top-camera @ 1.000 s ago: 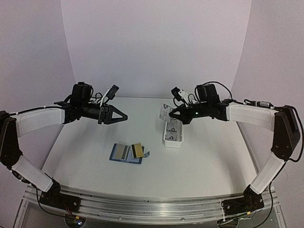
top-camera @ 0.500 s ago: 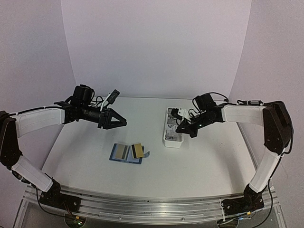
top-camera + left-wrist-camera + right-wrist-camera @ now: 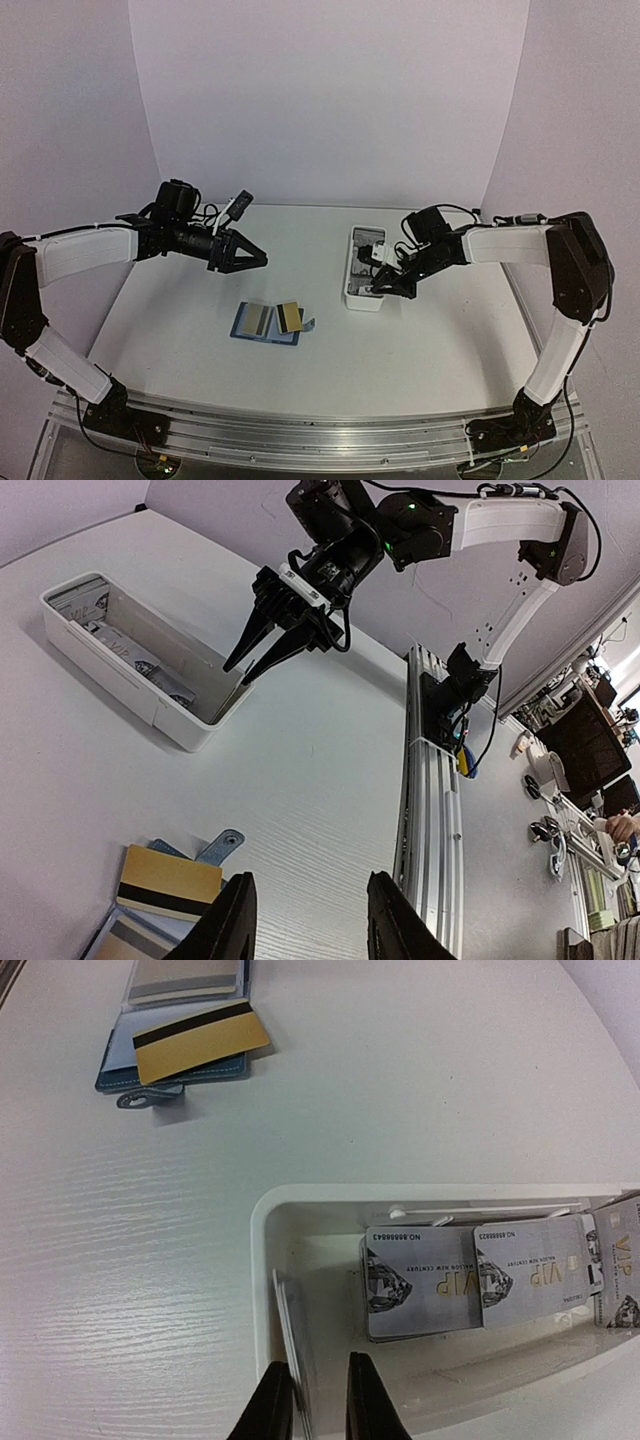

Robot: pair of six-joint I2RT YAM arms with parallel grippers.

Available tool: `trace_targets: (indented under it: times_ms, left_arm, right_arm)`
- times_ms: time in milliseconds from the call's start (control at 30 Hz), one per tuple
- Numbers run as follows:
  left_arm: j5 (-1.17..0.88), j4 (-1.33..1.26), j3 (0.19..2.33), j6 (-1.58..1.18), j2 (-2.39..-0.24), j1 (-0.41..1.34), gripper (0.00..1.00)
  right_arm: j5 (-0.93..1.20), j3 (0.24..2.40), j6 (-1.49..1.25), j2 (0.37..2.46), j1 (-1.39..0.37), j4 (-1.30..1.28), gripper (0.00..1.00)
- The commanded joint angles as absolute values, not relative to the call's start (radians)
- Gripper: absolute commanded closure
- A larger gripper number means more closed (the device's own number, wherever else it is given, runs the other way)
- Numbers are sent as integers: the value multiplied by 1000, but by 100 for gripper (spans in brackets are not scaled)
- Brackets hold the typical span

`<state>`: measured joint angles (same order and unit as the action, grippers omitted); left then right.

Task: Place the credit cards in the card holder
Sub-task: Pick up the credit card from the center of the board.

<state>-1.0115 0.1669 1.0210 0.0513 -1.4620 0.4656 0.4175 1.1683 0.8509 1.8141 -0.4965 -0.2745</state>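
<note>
Credit cards (image 3: 460, 1280) marked VIP lie flat in a long white tray (image 3: 262, 1260) on the right side of the white bench (image 3: 430, 350). The left pincer (image 3: 310, 895) hangs over the bench's left side, released and empty. The right pincer (image 3: 318, 1395) dips into the tray's near end, fingers slightly parted, with a pale card (image 3: 292, 1340) standing on edge between them against the tray wall. The blue card holder (image 3: 112, 1052) lies open near the bench's middle, left of the tray, with a gold striped card (image 3: 200, 1042) and a greyish card (image 3: 254, 318) on it.
</note>
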Motion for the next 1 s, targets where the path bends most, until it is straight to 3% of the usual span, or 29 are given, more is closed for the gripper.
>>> trace_targets:
  times_ms: [0, 167, 367, 567, 800, 967]
  left_arm:
    - [-1006, 150, 1052, 47, -1466, 462, 62]
    - [-1003, 153, 1051, 55, -1462, 462, 62]
    - [-992, 161, 1026, 69, -1444, 462, 61]
    - [-922, 121, 955, 43, -1425, 462, 51]
    - [-761, 22, 769, -71, -1396, 461, 54]
    - [-698, -18, 677, -146, -1410, 457, 58]
  right_arm:
    - [388, 1147, 887, 1817, -511, -254, 80]
    - [376, 1146, 885, 1803, -526, -257, 79]
    - [315, 1151, 815, 1677, -574, -284, 52]
    - [315, 1280, 538, 1610, -582, -279, 30]
    - [276, 1603, -228, 1827, -698, -285, 39]
    - [279, 1611, -562, 1992, -766, -285, 46]
